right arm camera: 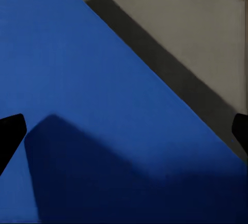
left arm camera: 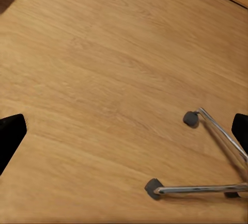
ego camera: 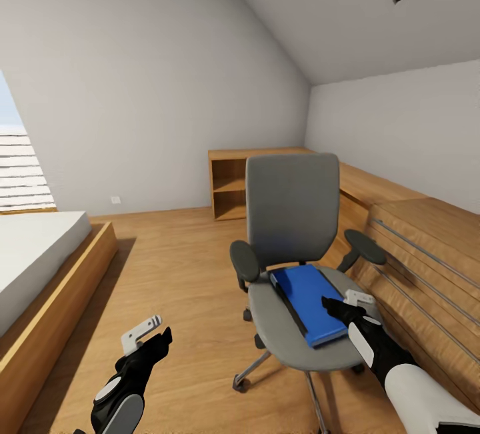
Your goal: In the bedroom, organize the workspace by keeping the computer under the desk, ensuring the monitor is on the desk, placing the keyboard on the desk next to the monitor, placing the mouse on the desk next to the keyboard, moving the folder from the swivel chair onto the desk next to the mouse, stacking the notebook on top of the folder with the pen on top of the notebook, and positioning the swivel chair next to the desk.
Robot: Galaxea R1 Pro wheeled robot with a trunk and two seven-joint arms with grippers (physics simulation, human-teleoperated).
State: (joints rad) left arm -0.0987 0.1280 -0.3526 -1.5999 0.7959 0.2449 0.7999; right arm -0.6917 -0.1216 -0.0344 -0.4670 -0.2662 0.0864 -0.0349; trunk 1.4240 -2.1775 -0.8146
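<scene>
While the blue folder (ego camera: 309,304) lay on the swivel chair (ego camera: 293,221) seat, right gripper (ego camera: 348,305) hovered over it, jaws released; left gripper (ego camera: 148,335) released beside the chair.

Flat blue folder (ego camera: 309,303) on the grey swivel chair's seat, its near right corner hidden behind the black right gripper (ego camera: 348,305), chair's chrome star base (ego camera: 248,373) partly hidden under the seat, white-mattressed wooden bed (ego camera: 40,247) cut off by the picture's left edge

Left gripper (ego camera: 155,331) low, right gripper (ego camera: 348,303) forward, both jaws apart.
</scene>
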